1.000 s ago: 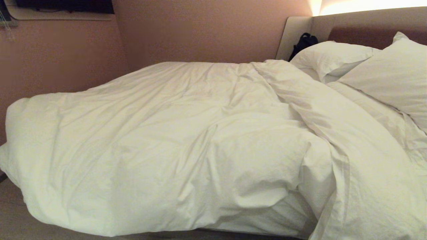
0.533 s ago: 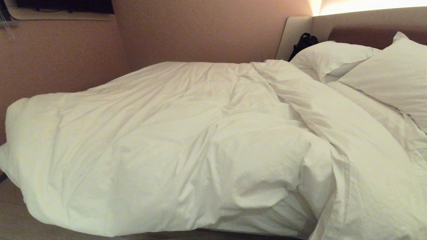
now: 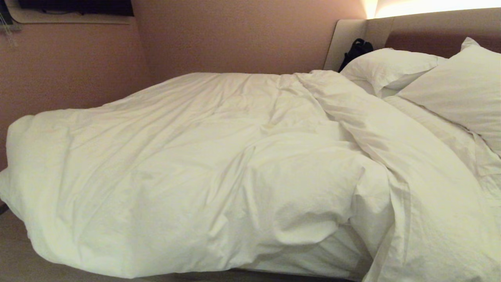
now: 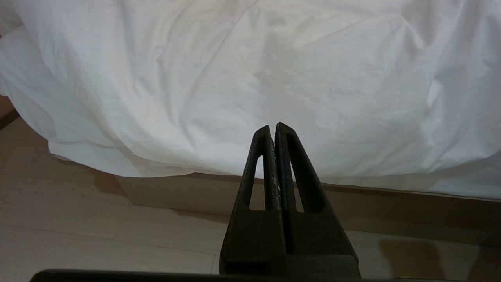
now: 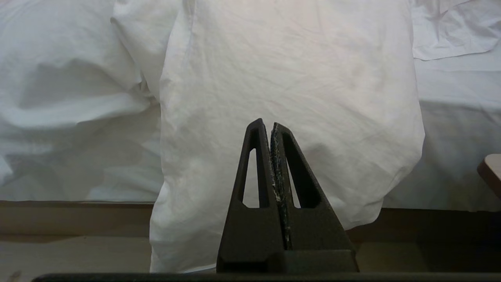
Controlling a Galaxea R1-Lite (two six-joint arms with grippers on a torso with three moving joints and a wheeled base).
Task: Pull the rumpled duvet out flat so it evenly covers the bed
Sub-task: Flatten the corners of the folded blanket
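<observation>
The puffy white duvet (image 3: 188, 164) lies rumpled over the bed, bunched toward the foot on the left, with a folded band (image 3: 391, 129) running diagonally across it near the pillows. It overhangs the near side of the grey-beige bed base (image 4: 188, 194). Neither arm shows in the head view. My left gripper (image 4: 273, 126) is shut and empty, hanging in front of the duvet's overhanging edge (image 4: 250, 98) without touching it. My right gripper (image 5: 266, 123) is also shut and empty, in front of a hanging fold of the duvet (image 5: 282, 78) that drops past the base (image 5: 74, 215).
Two white pillows (image 3: 391, 66) (image 3: 462, 90) lean on the padded headboard (image 3: 430, 35), with a black object (image 3: 356, 49) beside it. Walls close off the far side and the foot. Pale floor (image 4: 98, 235) runs along the near side; a brown furniture corner (image 5: 491, 170) stands nearby.
</observation>
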